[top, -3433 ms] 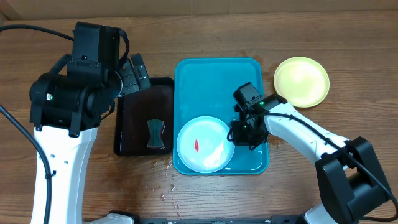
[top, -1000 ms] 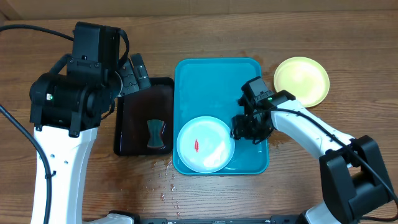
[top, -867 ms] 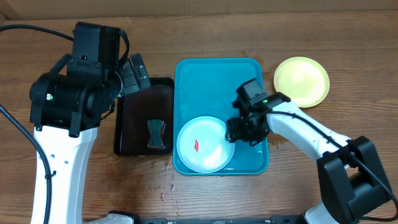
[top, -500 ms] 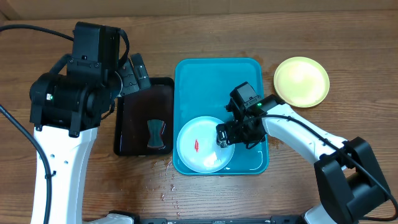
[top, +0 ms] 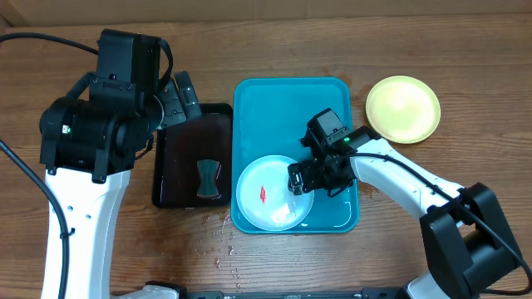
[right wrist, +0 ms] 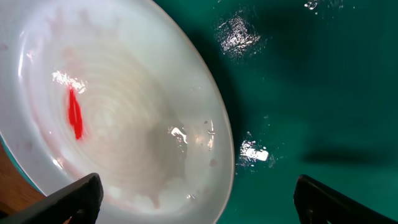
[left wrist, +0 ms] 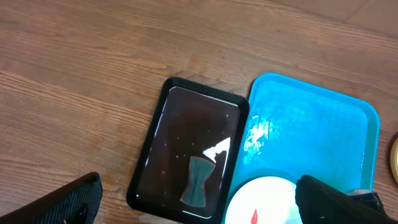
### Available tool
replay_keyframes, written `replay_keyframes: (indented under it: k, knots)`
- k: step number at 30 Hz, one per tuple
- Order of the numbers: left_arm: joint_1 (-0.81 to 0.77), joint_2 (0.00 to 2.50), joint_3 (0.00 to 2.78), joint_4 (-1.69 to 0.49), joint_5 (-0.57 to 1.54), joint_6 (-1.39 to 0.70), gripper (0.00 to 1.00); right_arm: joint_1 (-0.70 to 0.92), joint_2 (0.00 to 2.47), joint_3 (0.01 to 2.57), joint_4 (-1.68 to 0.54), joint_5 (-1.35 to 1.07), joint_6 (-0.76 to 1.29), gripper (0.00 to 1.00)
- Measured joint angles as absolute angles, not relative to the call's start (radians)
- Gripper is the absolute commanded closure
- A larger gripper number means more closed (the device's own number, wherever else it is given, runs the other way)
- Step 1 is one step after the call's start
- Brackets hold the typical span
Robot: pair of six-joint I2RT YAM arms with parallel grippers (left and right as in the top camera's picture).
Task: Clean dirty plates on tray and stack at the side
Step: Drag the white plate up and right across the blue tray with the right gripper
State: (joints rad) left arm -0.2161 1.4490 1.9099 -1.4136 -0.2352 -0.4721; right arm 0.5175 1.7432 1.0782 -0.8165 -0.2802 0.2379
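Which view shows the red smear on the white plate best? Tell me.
Right wrist: the red smear sits large and sharp on the white plate. Overhead shows only a tiny mark; left wrist clips it at the frame's bottom edge.

no readable text, no labels, no brand marks, no numbers in any view

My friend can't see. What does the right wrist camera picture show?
A white plate with a red smear lies on a wet, shiny teal tray, filling the left of the picture. The right claw is wide open, its two dark tips at the bottom corners with the plate's edge between them.
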Motion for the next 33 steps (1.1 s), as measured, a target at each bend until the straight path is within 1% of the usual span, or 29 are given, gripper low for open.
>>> replay_keyframes:
  k: [4,5,6,8,9,11,16,19,20,22,33]
  knots:
    - [-0.216,1.449,1.910,-1.414,-0.235,-0.472,0.00,0.517,1.743,1.078,-0.817,-0.274,0.236,0.00]
    - [-0.216,1.449,1.910,-1.414,-0.235,-0.472,0.00,0.518,1.743,1.078,-0.818,-0.273,0.235,0.18]
    - [-0.216,1.449,1.910,-1.414,-0.235,-0.472,0.00,0.517,1.743,1.078,-0.820,-0.270,0.229,0.43]
    - [-0.216,1.449,1.910,-1.414,-0.235,-0.472,0.00,0.517,1.743,1.078,-0.823,-0.263,0.233,0.79]
    - [-0.216,1.449,1.910,-1.414,-0.235,-0.472,0.00,0.518,1.743,1.078,-0.823,-0.260,0.234,0.81]
    - [-0.216,1.449,1.910,-1.414,-0.236,-0.472,0.00,0.517,1.743,1.078,-0.823,-0.254,0.236,0.80]
    - [-0.216,1.449,1.910,-1.414,-0.235,-0.472,0.00,0.517,1.743,1.051,-0.803,-0.247,0.236,0.74]
    - [-0.216,1.449,1.910,-1.414,-0.235,-0.472,0.00,0.517,1.743,1.013,-0.778,-0.243,0.235,0.75]
    - [-0.216,1.449,1.910,-1.414,-0.235,-0.472,0.00,0.517,1.744,1.002,-0.773,-0.241,0.235,0.78]
    - [-0.216,1.449,1.910,-1.414,-0.235,-0.472,0.00,0.518,1.744,0.994,-0.769,-0.235,0.229,0.95]
    - [-0.216,1.449,1.910,-1.414,-0.235,-0.472,0.00,0.490,1.744,1.002,-0.718,-0.198,0.262,0.96]
